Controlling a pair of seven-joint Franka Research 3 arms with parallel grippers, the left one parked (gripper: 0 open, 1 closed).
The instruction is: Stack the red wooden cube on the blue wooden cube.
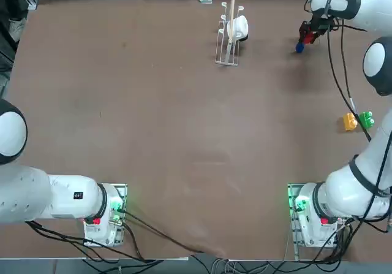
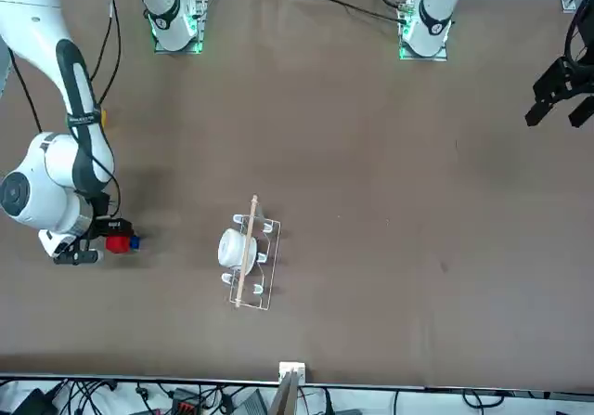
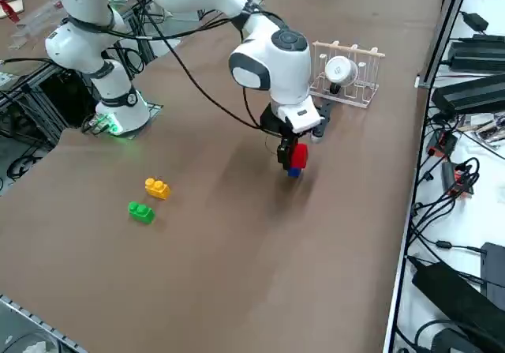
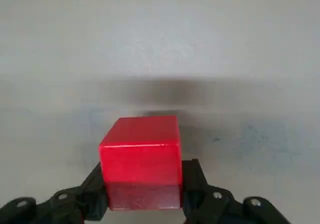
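Gripping the rigid, probably light red cube (image 4: 141,169) by opposite sides, the right gripper (image 4: 142,189) is above the blue cube (image 3: 294,172).

"What surrounds the dish rack (image 1: 227,54)?"
"A cup (image 3: 341,70) sits in it. To its right, the right gripper (image 4: 142,189) holds the upper cube (image 3: 299,155), the lower cube (image 3: 293,172) beneath."
"And the toy bricks (image 3: 157,188)?"
"Side by side, right of the rack, nearer the robot."
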